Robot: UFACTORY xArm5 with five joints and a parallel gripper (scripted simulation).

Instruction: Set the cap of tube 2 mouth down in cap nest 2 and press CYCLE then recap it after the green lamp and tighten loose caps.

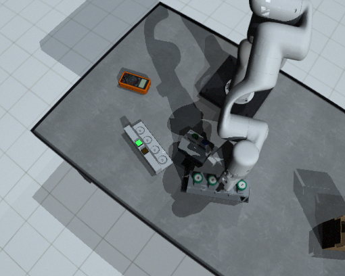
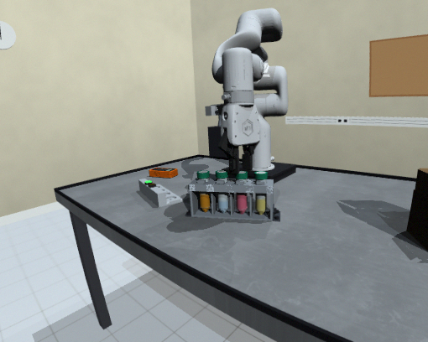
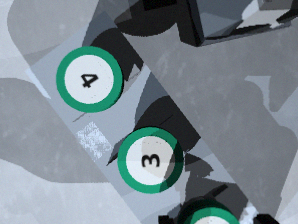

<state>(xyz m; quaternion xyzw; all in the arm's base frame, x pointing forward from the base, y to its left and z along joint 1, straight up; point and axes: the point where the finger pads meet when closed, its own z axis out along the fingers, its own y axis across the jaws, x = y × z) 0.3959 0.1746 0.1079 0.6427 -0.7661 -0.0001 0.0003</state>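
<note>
Gripper (image 2: 242,166) hangs straight down over the decapping station (image 2: 231,209) in the exterior view, its dark fingers reaching to the cap of tube 2 (image 2: 242,174), third from the left in this view. I judge the jaws loosened: standing around the cap, not clamped on it. That cap sits on its tube at the same height as its three green neighbours. The cap tray (image 2: 159,194) lies to the left, near the multimeter (image 2: 164,172).

From the top, the wrist covers tube 2, so only three caps show along the rack. On the tray the green lamp (image 1: 138,142) is lit, and all four nests look bare, though they are small here. The key housing (image 1: 196,145) stands just far of the rack, between it and the arm's base. By this I judge the work to be at screwing the cap onto its own tube.

In the wrist view, cap 4 (image 3: 89,79) and cap 3 (image 3: 150,160) are plainly seated; only the top arc of the cap of tube 2 shows at the bottom edge, with dark finger parts either side.

A small, light, rigid screw cap like this likely has a smooth rim that can slip when turned. It should be pinched across its side wall, square and low, with a firm enough squeeze to carry the torque.
</note>
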